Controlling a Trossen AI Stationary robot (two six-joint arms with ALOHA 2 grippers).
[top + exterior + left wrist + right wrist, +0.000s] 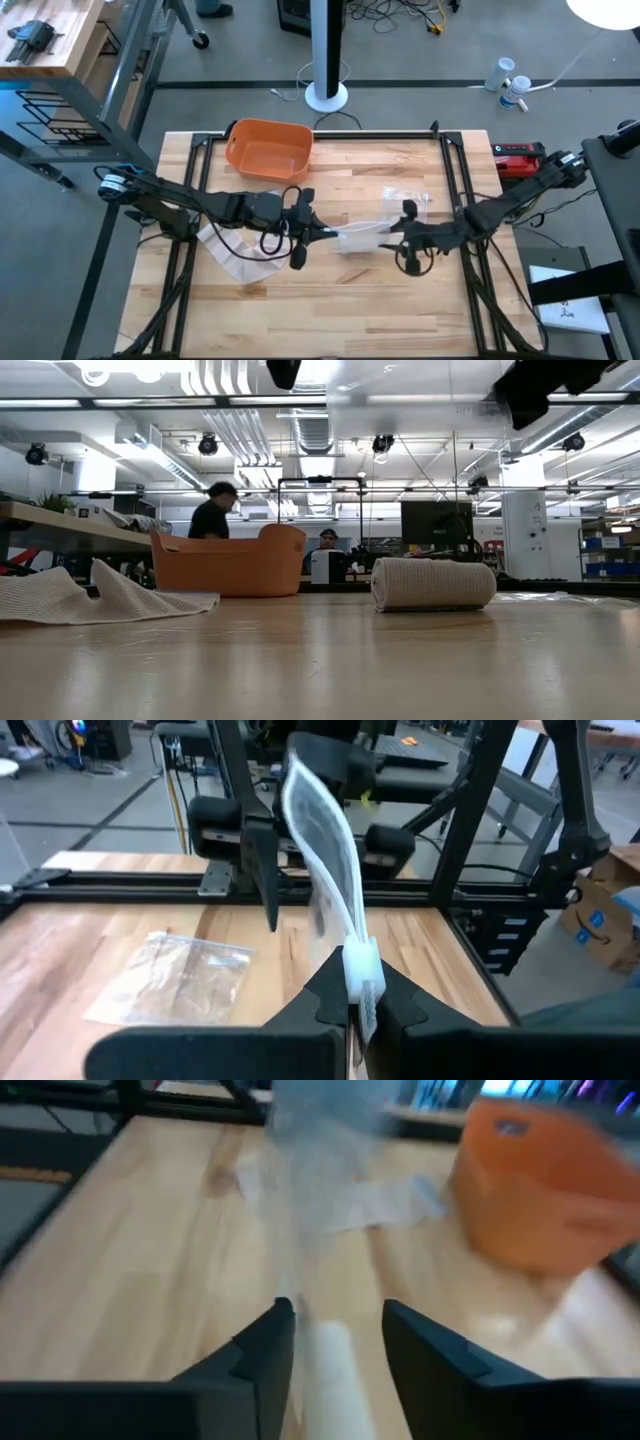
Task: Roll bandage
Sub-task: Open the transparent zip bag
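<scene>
Mid-table (330,300): left gripper (352,1002) jaws pinch plastic wrapper; right gripper (335,1325) jaws open at wrapper (335,1380). Keep strip taut, edges aligned, wind evenly.

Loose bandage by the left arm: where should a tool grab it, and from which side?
Probably pinch the loose bandage at its raised fold, coming straight down. Elsewhere it lies flat on the table, leaving nothing to get under; the fold stands up. The left tool, shut on a plastic wrapper, is nearest.
</scene>
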